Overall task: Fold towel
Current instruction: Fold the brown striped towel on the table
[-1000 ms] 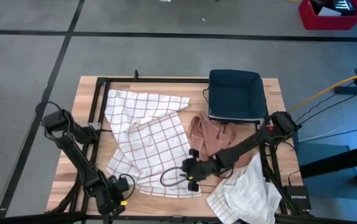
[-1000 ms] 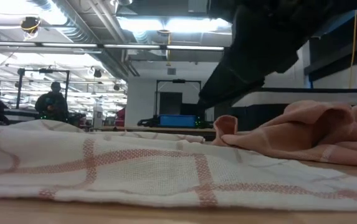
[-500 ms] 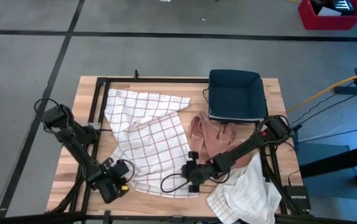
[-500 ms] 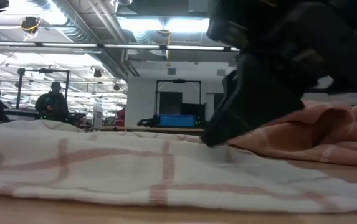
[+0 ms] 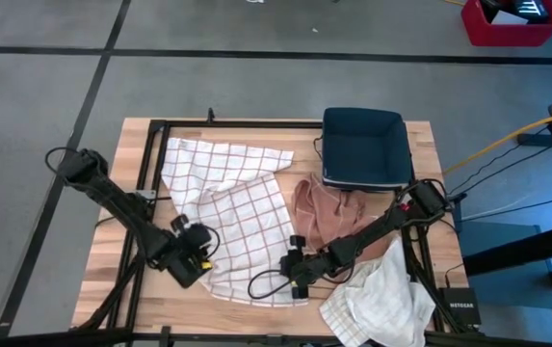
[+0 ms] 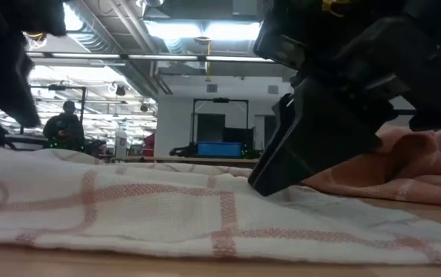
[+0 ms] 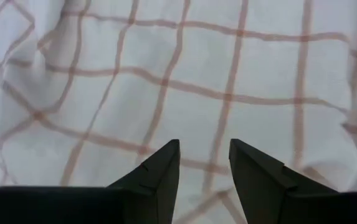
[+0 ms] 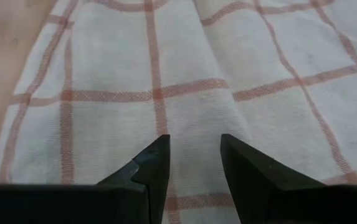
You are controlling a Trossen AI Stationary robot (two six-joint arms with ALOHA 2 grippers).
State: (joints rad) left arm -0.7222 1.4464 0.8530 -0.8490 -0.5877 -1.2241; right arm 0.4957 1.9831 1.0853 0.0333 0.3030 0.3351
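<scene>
We find the checked towel rumpled, unfolded; both end effectors, left and right, part-open, hold nothing.

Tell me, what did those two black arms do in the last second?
The left gripper swung from the table's near edge up onto the white red-checked towel; both grippers hover open above it. The right gripper lowered toward the towel. The towel lies unfolded as before.
</scene>
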